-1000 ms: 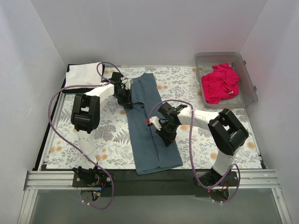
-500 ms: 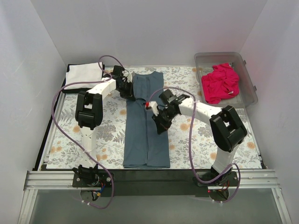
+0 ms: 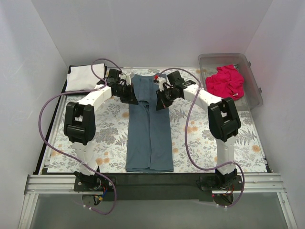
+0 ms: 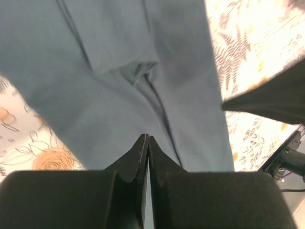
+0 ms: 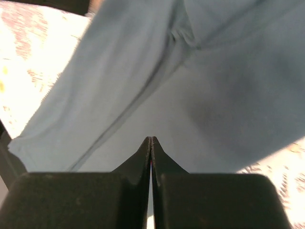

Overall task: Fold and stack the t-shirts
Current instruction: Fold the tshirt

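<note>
The dark slate-blue t-shirt (image 3: 148, 138) lies folded lengthwise into a long narrow strip down the middle of the table. My left gripper (image 3: 131, 97) is at its left edge near the collar end. My right gripper (image 3: 161, 101) is at its right edge opposite. Both are shut, their tips above flat blue fabric, as the left wrist view (image 4: 147, 138) and the right wrist view (image 5: 151, 139) show. No cloth shows pinched between the jaws. The white folded t-shirt (image 3: 82, 77) lies at the back left on a black one (image 3: 76, 91). The magenta-pink t-shirt (image 3: 225, 82) lies crumpled in the bin.
The clear plastic bin (image 3: 228, 56) stands at the back right. The floral cloth (image 3: 109, 138) covers the table on both sides of the blue shirt. White walls close in the back and both sides. Purple cables loop from both arms.
The blue shirt went from lying slanted to lying straight down the middle. My right gripper has slid back along its right edge towards the collar end. My left gripper has shifted only slightly.
</note>
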Available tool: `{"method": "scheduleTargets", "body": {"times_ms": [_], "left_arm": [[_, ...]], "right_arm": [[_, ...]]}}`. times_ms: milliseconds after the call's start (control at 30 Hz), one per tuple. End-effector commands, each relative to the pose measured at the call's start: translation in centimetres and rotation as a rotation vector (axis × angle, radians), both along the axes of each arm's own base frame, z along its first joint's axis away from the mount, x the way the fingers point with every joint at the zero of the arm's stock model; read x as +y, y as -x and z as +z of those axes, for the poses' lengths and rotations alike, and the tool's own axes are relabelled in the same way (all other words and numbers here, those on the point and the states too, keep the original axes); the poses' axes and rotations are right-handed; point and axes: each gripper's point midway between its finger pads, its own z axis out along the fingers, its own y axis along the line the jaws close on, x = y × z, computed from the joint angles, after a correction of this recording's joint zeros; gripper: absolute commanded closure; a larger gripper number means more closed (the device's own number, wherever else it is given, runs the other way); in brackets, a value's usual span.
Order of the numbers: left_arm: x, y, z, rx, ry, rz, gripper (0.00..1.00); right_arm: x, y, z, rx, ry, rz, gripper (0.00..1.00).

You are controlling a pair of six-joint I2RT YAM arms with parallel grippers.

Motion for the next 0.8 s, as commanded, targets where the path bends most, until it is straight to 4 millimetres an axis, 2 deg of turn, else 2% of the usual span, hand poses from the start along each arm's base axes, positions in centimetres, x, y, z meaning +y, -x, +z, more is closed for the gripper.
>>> {"method": "scheduleTargets", "body": {"times_ms": [0,167,433,533,700,767], "left_arm": [[0.0,1.0,-1.1,0.027,0.017,-0.002,1.00],[0.3,1.8,-3.7,0.090,-0.002,0.003,1.00],[1.6,1.8,-7.9,0.151,-0.044,0.051,1.00],[2.0,1.1,-8.8,0.163,-0.051,0.059,1.00],[2.8,-0.4,-10.3,0.179,-0.049,0.078,1.00],[2.9,-1.4,-10.0,0.166,-0.037,0.082,1.00]], "right_arm": [[0.8,-0.9,-0.8,0.020,-0.009,-0.024,0.99],[1.1,-1.3,-3.2,0.048,0.006,-0.028,0.99],[0.9,-2.8,-6.0,0.057,0.029,-0.049,0.99],[0.8,-3.2,-7.5,0.090,0.035,-0.077,0.99],[0.3,-5.3,-8.2,0.082,0.023,-0.112,0.99],[0.2,-6.1,-8.9,0.082,0.026,-0.122,0.99]]}}
